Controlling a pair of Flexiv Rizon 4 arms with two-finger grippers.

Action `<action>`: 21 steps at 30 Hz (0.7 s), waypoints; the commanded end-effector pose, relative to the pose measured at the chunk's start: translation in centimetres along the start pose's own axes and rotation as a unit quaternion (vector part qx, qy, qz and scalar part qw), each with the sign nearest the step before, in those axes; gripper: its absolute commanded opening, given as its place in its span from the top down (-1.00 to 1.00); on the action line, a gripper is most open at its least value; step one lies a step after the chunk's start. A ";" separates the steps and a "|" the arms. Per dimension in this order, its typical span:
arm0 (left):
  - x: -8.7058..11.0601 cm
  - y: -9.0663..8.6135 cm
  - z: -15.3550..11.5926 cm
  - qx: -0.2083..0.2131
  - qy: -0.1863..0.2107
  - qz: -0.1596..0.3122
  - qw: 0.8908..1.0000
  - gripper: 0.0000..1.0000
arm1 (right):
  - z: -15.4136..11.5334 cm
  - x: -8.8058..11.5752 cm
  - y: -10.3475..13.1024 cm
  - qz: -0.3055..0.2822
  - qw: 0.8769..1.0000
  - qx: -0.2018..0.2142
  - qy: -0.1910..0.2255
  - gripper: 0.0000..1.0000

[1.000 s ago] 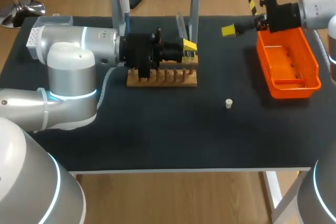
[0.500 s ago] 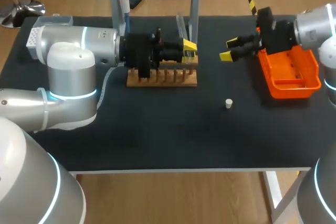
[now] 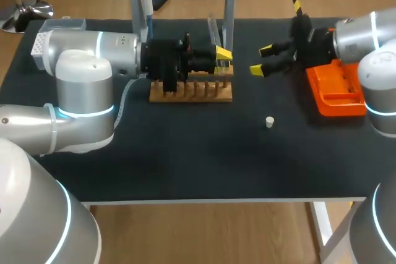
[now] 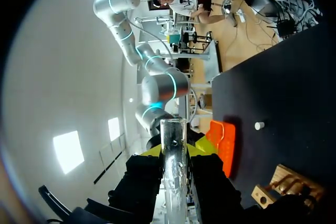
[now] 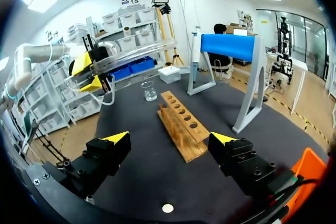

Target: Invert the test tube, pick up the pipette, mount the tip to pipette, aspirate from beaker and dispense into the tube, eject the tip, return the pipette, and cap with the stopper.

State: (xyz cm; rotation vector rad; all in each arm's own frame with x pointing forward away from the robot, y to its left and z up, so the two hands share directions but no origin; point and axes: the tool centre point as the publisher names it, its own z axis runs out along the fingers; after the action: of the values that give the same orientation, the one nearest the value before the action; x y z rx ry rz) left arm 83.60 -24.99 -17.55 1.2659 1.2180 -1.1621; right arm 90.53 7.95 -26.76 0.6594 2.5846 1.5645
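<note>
My left gripper (image 3: 223, 54) pinches a clear glass test tube (image 4: 174, 166), holding it high above the tabletop. My right gripper (image 3: 262, 60) hangs spread and empty over the black tabletop (image 3: 185, 153). From it, the slotted wooden rack lies at 9 o'clock, the small white stopper (image 3: 270, 122) at 6 o'clock and the orange plastic tray (image 3: 337, 94) at 3 o'clock.
</note>
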 end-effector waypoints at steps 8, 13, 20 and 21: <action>0.0 0.0 -0.1 0.000 -0.001 0.001 1.000 1.00 | 4.1 0.6 -1.7 -0.066 0.998 0.011 -0.010 -1.00; 0.0 0.0 -0.1 0.000 -0.001 0.001 1.000 1.00 | 5.5 0.5 -2.7 -0.078 0.997 0.021 -0.010 -1.00; 0.0 0.0 -0.1 0.000 -0.001 0.001 1.000 1.00 | 6.2 -0.2 -3.2 -0.072 0.997 0.022 -0.021 -1.00; 0.0 0.0 -0.1 0.000 -0.001 0.001 1.000 1.00 | 6.1 -0.3 -3.0 -0.060 0.998 0.011 -0.015 -1.00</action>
State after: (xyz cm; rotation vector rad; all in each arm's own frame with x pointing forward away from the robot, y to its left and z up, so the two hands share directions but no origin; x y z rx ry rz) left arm 83.60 -24.99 -17.55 1.2659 1.2180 -1.1621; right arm 91.13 11.52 -32.15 0.4962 2.5874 1.4398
